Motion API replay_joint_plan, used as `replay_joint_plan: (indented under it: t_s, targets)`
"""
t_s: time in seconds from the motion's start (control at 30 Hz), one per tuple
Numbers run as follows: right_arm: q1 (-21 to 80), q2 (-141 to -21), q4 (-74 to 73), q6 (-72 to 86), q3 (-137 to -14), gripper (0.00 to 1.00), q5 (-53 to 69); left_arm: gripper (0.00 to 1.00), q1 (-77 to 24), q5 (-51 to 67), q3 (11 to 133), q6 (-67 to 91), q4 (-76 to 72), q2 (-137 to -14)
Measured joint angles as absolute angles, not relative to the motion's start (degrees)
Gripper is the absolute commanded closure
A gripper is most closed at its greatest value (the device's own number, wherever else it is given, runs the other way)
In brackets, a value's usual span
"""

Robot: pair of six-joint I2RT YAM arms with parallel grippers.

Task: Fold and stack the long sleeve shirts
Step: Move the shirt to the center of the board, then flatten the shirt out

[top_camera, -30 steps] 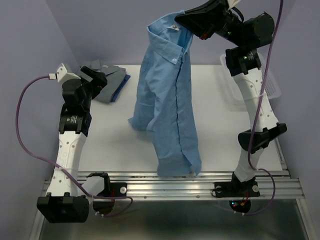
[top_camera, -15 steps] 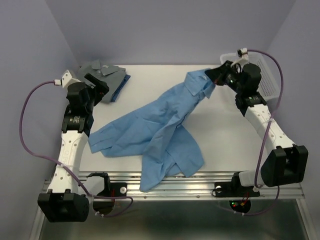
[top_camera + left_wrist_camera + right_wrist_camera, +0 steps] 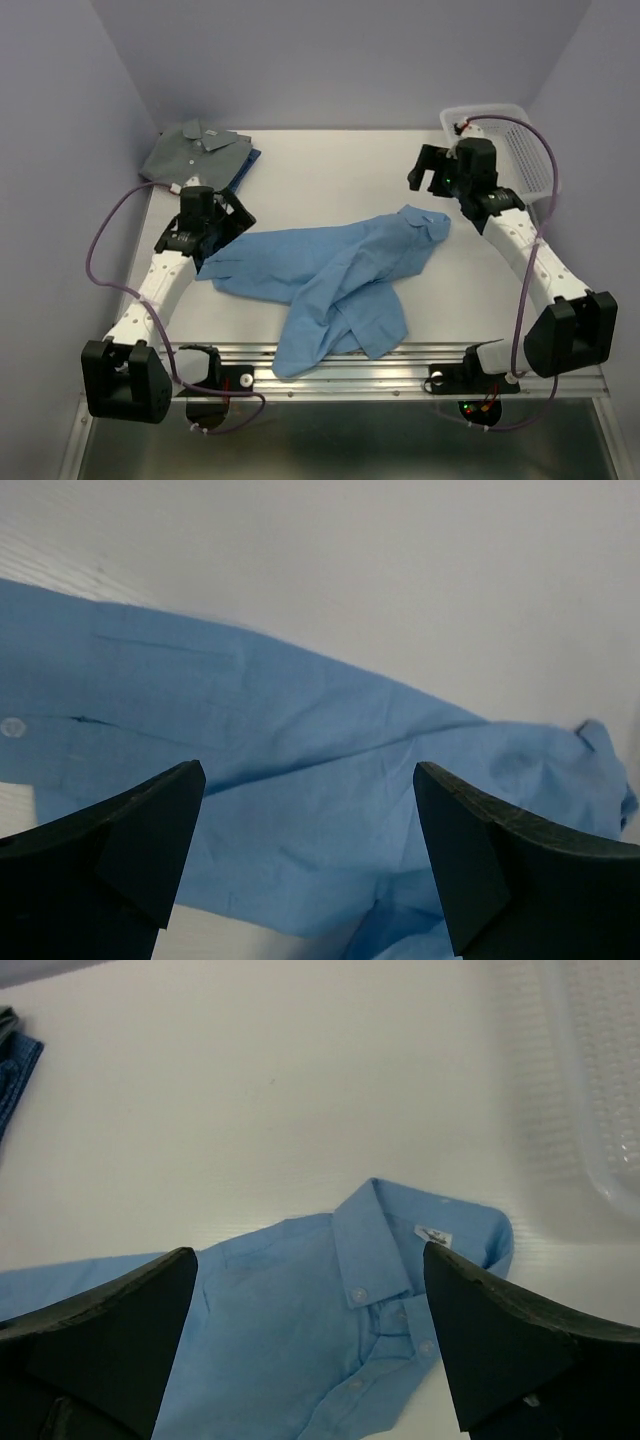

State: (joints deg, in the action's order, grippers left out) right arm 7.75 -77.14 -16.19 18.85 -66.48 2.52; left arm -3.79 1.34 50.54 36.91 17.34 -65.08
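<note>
The light sky-blue shirt [image 3: 330, 275] lies rumpled across the middle of the table, collar [image 3: 428, 220] to the right and one part trailing to the front edge. My right gripper [image 3: 425, 175] hovers open just behind the collar [image 3: 375, 1250] and holds nothing. My left gripper [image 3: 222, 232] is open over the shirt's left end [image 3: 300, 770], with blue cloth below its spread fingers. A folded grey-green shirt [image 3: 195, 150] sits at the back left on a darker blue one [image 3: 250, 163].
A white mesh basket [image 3: 525, 140] stands at the back right, close beside the right arm; its rim [image 3: 600, 1090] also shows in the right wrist view. The shirt's lower part hangs near the table's front rail [image 3: 400, 355].
The right gripper has let go of the collar and pulled back a little; the shirt has settled flat on the table. The left arm has swung forward and right over the shirt's left end.
</note>
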Motion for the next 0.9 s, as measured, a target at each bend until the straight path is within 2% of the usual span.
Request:
replay_joint_plan:
  t_s: [0.2, 0.3, 0.43, 0.6, 0.9]
  targets:
    - [23.18, -85.89, -18.39, 11.55, -74.26, 0.00, -4.25, 0.01, -14.59, 6.11, 46.26, 36.73, 19.57, -65.14]
    - [26.57, -93.51, -19.44, 11.14, -75.68, 0.00, -5.43, 0.01, -16.56, 8.99, 42.06, 36.71, 19.42, -65.04]
    - [26.11, -101.75, -23.27, 12.62, -75.59, 0.00, -7.77, 0.01, -17.98, 12.01, 36.14, 36.95, 18.94, -65.65]
    - [25.50, -105.80, -25.74, 15.75, -75.13, 0.00, -11.46, 0.01, -18.28, 12.62, 35.83, 37.47, 16.12, -75.05]
    - [21.50, -111.42, -25.39, 21.91, -75.24, 0.00, -13.15, 0.01, -18.22, 10.79, 54.26, 36.38, 13.02, -94.89]
